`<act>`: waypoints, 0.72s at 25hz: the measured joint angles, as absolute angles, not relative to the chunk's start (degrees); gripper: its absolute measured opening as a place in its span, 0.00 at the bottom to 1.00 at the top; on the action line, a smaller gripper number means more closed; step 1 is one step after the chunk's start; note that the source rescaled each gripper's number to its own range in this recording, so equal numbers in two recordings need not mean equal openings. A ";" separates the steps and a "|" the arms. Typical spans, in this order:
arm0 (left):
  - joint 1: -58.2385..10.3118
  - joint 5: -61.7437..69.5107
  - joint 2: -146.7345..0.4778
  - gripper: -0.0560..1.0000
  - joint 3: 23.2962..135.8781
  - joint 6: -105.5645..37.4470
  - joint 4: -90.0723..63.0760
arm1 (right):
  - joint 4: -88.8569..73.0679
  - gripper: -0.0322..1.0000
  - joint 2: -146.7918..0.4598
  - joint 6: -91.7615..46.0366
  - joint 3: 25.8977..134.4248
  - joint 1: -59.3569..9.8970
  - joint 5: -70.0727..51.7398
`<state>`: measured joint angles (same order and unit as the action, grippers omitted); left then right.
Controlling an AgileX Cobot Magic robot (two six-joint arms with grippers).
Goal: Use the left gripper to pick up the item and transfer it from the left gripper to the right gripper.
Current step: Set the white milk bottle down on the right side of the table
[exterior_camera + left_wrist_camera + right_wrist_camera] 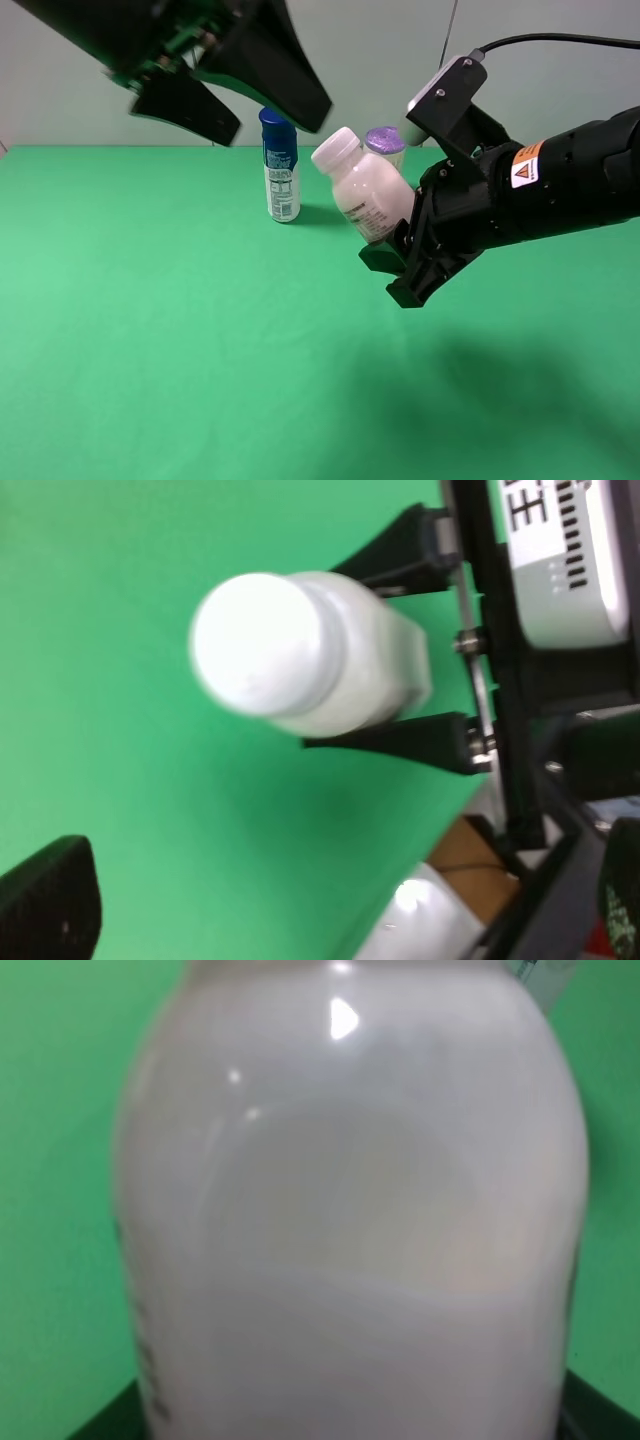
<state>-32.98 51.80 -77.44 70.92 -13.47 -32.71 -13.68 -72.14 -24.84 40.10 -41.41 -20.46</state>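
Observation:
The item, a squat white bottle point(368, 190) with a white cap, is tilted in the air above the green table point(150, 340). My right gripper point(392, 262), on the arm with the orange warning sticker, is shut on its lower body. In the left wrist view the bottle point(290, 650) sits between the right gripper's two black fingers point(400, 550). It fills the right wrist view point(350, 1220). My left gripper point(274, 122) is open and empty, up and to the left of the bottle, apart from it. One of its fingertips point(45, 905) shows in the left wrist view.
A taller blue-capped bottle point(281, 170) stands upright at the back of the table, below the left gripper. A purple-lidded can point(385, 142) stands just behind the held bottle. The left wrist view shows the table's edge, with a brown box point(470, 855) beyond it.

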 joint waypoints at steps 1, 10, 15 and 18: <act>-32.98 51.86 -75.88 1.00 70.92 -11.79 -30.51 | -13.68 0.10 -72.14 -24.84 40.10 -41.41 -20.46; -32.98 55.57 -61.66 1.00 70.92 -0.99 -13.06 | -13.68 0.10 -72.14 -24.72 40.10 -41.41 -20.46; -32.98 63.14 -54.24 1.00 70.92 4.27 -4.34 | -13.68 0.10 -72.14 -24.67 40.10 -41.41 -20.46; -32.98 67.64 -50.25 1.00 70.92 6.32 0.00 | -13.68 0.10 -72.14 -24.67 40.10 -41.41 -20.46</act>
<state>-32.98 67.64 -50.25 70.92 6.32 0.00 -13.68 -72.14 -24.67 40.10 -41.41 -20.46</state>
